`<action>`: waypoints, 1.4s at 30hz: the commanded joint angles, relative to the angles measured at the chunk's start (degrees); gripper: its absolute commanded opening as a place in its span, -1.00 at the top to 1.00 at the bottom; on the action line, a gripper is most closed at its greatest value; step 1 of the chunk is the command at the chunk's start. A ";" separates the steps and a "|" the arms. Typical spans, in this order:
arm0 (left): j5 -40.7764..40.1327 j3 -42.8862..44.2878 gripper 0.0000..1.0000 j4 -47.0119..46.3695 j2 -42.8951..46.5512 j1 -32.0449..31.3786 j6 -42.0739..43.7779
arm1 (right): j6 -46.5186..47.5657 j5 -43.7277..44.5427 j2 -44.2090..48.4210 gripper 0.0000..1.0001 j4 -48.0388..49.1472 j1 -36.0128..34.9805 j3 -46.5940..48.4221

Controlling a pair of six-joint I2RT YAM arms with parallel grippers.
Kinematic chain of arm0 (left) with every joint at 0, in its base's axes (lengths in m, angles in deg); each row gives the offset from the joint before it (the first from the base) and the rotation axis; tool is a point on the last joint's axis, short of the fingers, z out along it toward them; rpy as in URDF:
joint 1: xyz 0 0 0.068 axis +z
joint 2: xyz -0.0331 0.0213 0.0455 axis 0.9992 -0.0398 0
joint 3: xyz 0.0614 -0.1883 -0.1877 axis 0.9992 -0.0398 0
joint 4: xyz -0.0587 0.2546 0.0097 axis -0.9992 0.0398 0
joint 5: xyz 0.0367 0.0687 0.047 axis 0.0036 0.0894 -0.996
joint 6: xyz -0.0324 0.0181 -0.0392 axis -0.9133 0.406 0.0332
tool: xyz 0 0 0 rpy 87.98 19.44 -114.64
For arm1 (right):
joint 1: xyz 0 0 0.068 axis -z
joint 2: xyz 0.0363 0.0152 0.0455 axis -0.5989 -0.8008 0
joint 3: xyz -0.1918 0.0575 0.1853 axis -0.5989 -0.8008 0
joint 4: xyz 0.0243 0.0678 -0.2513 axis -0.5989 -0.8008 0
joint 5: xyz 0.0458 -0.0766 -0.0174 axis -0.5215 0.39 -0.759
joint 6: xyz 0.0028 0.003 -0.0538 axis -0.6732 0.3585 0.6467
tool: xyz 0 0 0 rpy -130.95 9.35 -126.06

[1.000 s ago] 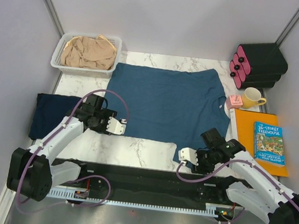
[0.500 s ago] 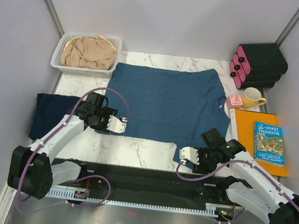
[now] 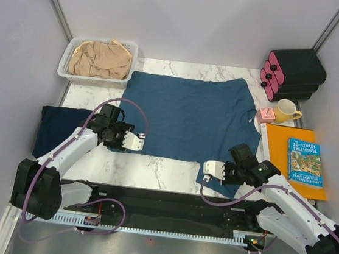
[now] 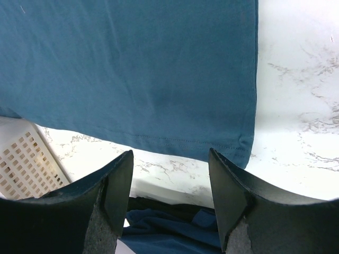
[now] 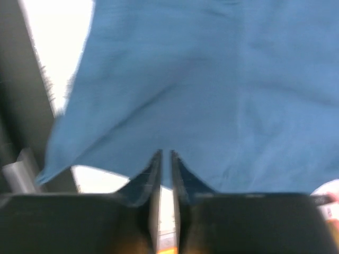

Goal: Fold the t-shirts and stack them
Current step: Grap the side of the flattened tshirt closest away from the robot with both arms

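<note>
The right fingers (image 3: 209, 171) have moved a little forward from the near edge of the desk (image 3: 152, 169) and have come together. Now they are almost closed just above the near hem of the teal-blue t-shirt (image 3: 186, 113), at its sleeve on the near right side. The left fingers (image 3: 136, 140) have hardly moved. They stand wide apart, grasping nothing, just over the near left corner of this shirt.

The teal-blue t-shirt lies flat in the middle of the desk. The navy t-shirt (image 3: 56, 127) lies at the left edge. The beige t-shirt (image 3: 100, 59) is crumpled in the white basket (image 3: 64, 66) at the far left corner.

At the right edge a book (image 3: 304, 162) lies on an orange folder (image 3: 275, 152), and its cover reads "26-Storey Treehouse". A yellow mug (image 3: 286, 110) stands just behind the folder.
</note>
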 commanded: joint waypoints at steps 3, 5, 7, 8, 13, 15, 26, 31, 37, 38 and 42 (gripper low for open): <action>1.53 2.28 -0.32 -0.48 -0.46 -0.29 0.43 | -2.14 7.21 -1.18 0.85 12.21 -0.21 -3.66; 1.62 2.19 -0.32 -0.65 -0.64 -0.29 0.34 | -2.40 7.21 -1.88 0.91 13.88 -0.21 -5.24; 1.62 2.19 -0.32 -1.00 -0.73 -0.29 0.25 | -2.49 7.12 -3.28 0.93 15.46 -0.29 -6.13; 1.71 2.10 -0.32 -1.09 -0.64 -0.20 -0.01 | -2.66 7.12 -3.90 0.94 16.08 -0.21 -6.82; 1.88 1.84 -0.32 -1.27 -0.55 -0.29 -0.10 | -2.67 7.39 -5.93 0.97 19.68 -0.20 -8.67; 1.88 1.84 -0.32 -1.44 -0.64 -0.29 -0.19 | -2.05 8.09 -6.19 0.97 20.21 -0.12 -9.29; 2.23 0.61 -0.32 -1.88 0.50 -0.29 -0.98 | 1.81 11.95 -12.69 0.99 26.36 2.69 -7.98; 2.50 -0.01 -0.32 -2.32 0.86 -0.29 -1.33 | 1.20 12.39 -14.72 0.75 26.46 4.36 -4.47; 3.03 -0.89 -0.32 -3.02 0.77 -0.29 -1.33 | -0.12 10.38 -12.34 0.29 20.05 4.28 3.61; 3.20 -0.98 -0.32 -3.20 0.77 -0.29 -1.42 | -0.29 10.11 -11.99 0.27 19.08 4.36 4.41; 3.38 -0.71 -0.33 -3.64 0.24 -0.29 -1.33 | 0.23 6.00 -10.59 0.22 9.36 4.36 8.80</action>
